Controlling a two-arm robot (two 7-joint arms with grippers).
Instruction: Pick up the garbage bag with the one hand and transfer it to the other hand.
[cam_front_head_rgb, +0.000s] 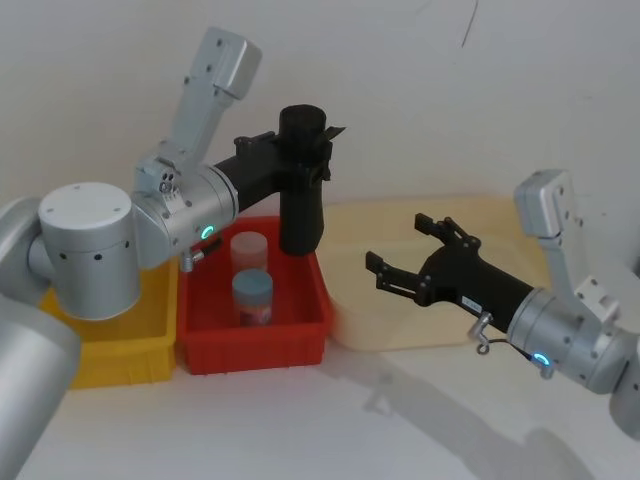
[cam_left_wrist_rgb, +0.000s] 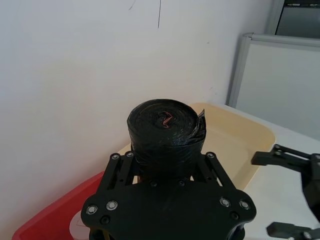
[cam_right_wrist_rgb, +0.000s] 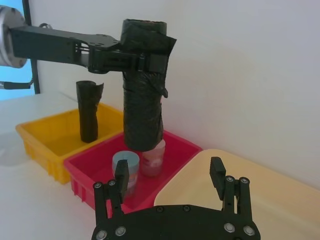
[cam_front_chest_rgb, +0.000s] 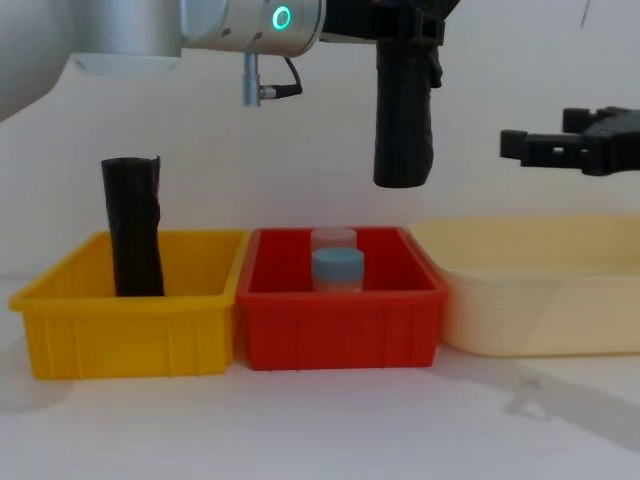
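The garbage bag (cam_front_head_rgb: 300, 195) is a thick black roll hanging upright in the air above the red bin (cam_front_head_rgb: 255, 352). My left gripper (cam_front_head_rgb: 300, 150), on the arm with the green ring light, is shut on its upper part. The roll's rounded lower end (cam_front_chest_rgb: 403, 170) hangs clear above the bin's jars. In the left wrist view the rolled top of the bag (cam_left_wrist_rgb: 165, 122) sits between the jaws. My right gripper (cam_front_head_rgb: 395, 242), on the arm with the blue ring light, is open over the cream tray (cam_front_head_rgb: 500, 215). It stands right of the bag and apart from it.
A yellow bin (cam_front_chest_rgb: 130, 330) on the left holds a second black roll with a notched top (cam_front_chest_rgb: 133, 225). The red bin (cam_front_chest_rgb: 340, 330) holds a blue-lidded jar (cam_front_chest_rgb: 337, 268) and a clear jar (cam_front_chest_rgb: 333, 238). The cream tray (cam_front_chest_rgb: 540, 310) lies to the right.
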